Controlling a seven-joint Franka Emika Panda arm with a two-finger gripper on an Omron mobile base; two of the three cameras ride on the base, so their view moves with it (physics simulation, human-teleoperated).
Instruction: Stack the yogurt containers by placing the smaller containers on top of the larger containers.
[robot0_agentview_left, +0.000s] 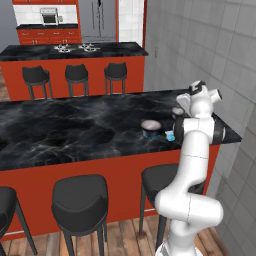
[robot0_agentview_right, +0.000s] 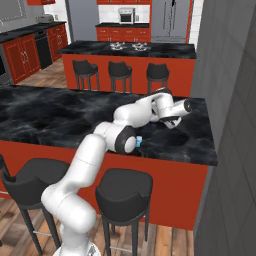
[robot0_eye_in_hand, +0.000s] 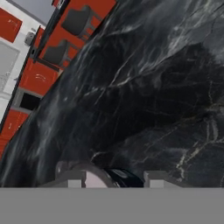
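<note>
The gripper (robot0_eye_in_hand: 113, 179) is closed around the dark cup (robot0_eye_in_hand: 109, 177), which sits between its 2 fingertips. The wide tub (robot0_agentview_left: 150, 128) and light-blue cup (robot0_agentview_left: 169, 135) stand together on the counter (robot0_agentview_left: 60, 130) just beside the arm.

The black marble counter (robot0_agentview_left: 75, 130) carries the wide tub (robot0_agentview_left: 150, 128), pale lid up, a little to the left of the claw (robot0_agentview_left: 178, 112) in the left base view, and the tiny light-blue cup (robot0_agentview_left: 170, 135) just nearer the robot than the claw
</note>
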